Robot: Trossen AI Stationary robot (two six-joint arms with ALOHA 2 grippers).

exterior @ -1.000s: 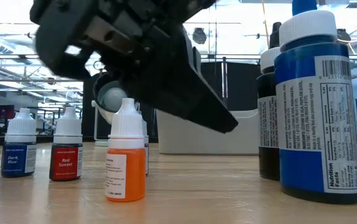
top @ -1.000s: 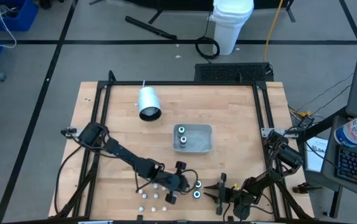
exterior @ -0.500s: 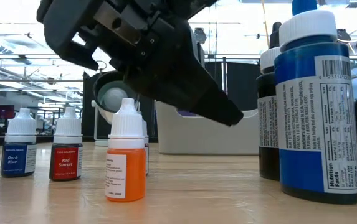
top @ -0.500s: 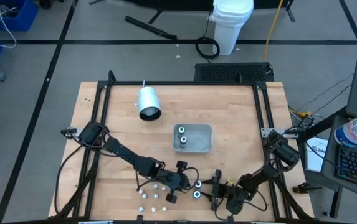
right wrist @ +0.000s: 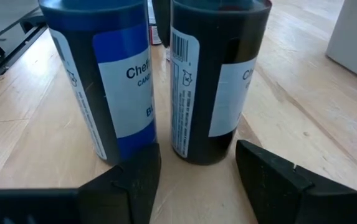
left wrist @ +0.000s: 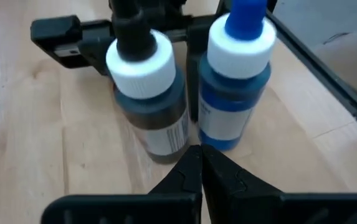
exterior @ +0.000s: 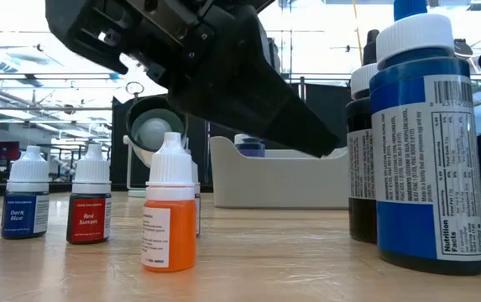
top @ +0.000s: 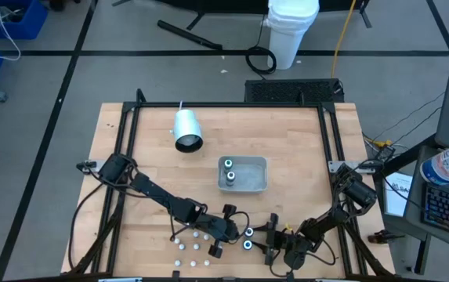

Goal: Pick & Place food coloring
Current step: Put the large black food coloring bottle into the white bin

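Two wider food coloring bottles stand upright on the table near its front edge: a black one (top: 249, 232) (left wrist: 150, 99) (right wrist: 218, 81) and a blue one (top: 247, 244) (left wrist: 235, 81) (right wrist: 103, 81). Several tiny bottles (top: 195, 238) stand to their left, among them an orange one (exterior: 169, 210). My right gripper (right wrist: 197, 174) (top: 262, 237) is open and low at the table. Its fingers stand on either side of the black bottle's base without touching it. My left gripper (left wrist: 200, 158) (exterior: 324, 147) is shut and empty, above the table just left of the two bottles.
A grey tray (top: 257, 185) holding two bottles sits mid-table, and it also shows in the low view (exterior: 278, 180). A white lamp stands on its base at the back of the table, left of centre. Black frame rails run along the table's sides.
My right gripper has moved toward the table's left edge, up to the two wider bottles, and stays open. My left gripper has shifted a little toward the right and up, still shut.
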